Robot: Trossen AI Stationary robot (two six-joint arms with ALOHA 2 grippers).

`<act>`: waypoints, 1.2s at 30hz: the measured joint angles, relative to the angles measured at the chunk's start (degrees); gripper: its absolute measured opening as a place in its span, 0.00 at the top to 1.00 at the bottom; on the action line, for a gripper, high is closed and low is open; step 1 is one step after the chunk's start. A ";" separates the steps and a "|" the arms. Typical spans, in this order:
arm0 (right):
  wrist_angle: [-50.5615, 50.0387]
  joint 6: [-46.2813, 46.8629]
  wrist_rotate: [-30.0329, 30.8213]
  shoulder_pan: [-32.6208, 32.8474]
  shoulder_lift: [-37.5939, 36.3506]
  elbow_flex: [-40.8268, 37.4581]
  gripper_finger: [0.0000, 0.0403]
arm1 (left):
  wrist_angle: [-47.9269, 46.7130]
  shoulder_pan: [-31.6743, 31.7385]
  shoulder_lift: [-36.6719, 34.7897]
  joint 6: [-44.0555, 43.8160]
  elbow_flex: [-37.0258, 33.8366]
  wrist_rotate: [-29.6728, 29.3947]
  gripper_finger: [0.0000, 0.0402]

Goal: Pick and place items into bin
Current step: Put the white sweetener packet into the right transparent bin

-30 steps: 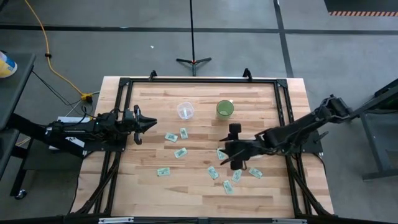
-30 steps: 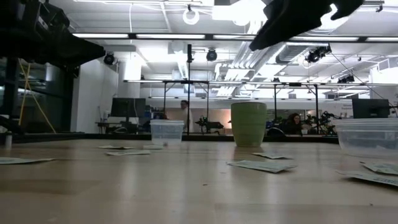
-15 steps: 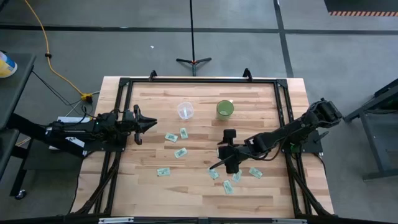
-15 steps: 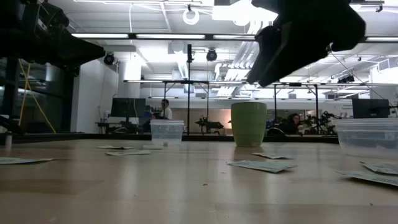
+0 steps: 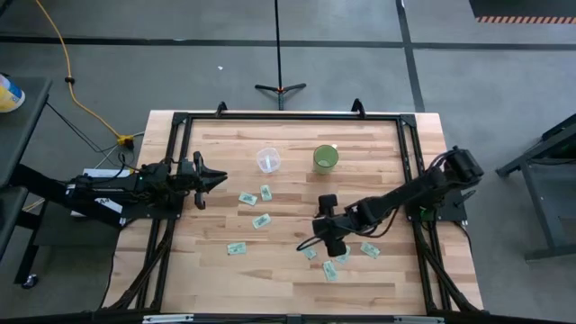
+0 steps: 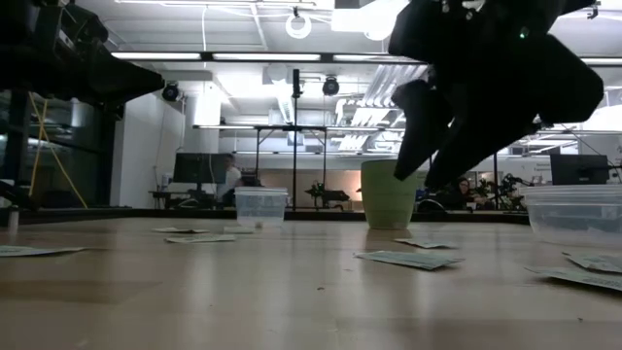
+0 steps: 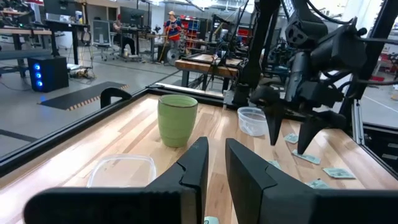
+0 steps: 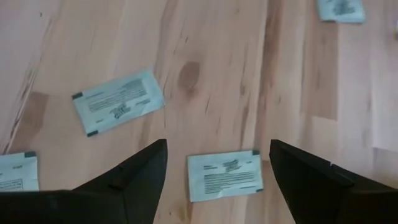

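Right gripper (image 5: 312,243) spread wide, low over wooden surface (image 5: 288,270), pale green packet (image 8: 225,175) between fingers, below green cup (image 5: 326,158); other packets scattered around. Left gripper (image 5: 219,177) narrow, left of clear cup (image 5: 268,160)

Overhead, table-level and two wrist-mounted views

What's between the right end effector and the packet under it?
Nothing visible. The right end effector hangs open over bare wood, with the pale green rectangular packet lying flat between its fingers; neighbouring packets lie apart from it.
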 joint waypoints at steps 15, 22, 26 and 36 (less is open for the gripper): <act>-0.93 -2.23 -8.11 -4.65 2.60 -0.09 0.32 | 0.00 0.00 0.00 0.00 0.00 0.02 0.77; -0.68 -4.44 -8.40 -4.92 5.95 -0.22 0.32 | 0.00 0.00 0.00 0.00 0.00 0.04 0.77; -0.68 -4.45 -8.75 -5.24 7.46 -0.13 0.32 | 0.02 0.00 0.00 0.00 0.00 0.04 0.77; -1.02 -4.59 -13.63 -7.89 7.89 -0.07 0.32 | 0.02 0.00 0.00 -0.01 0.00 0.06 0.77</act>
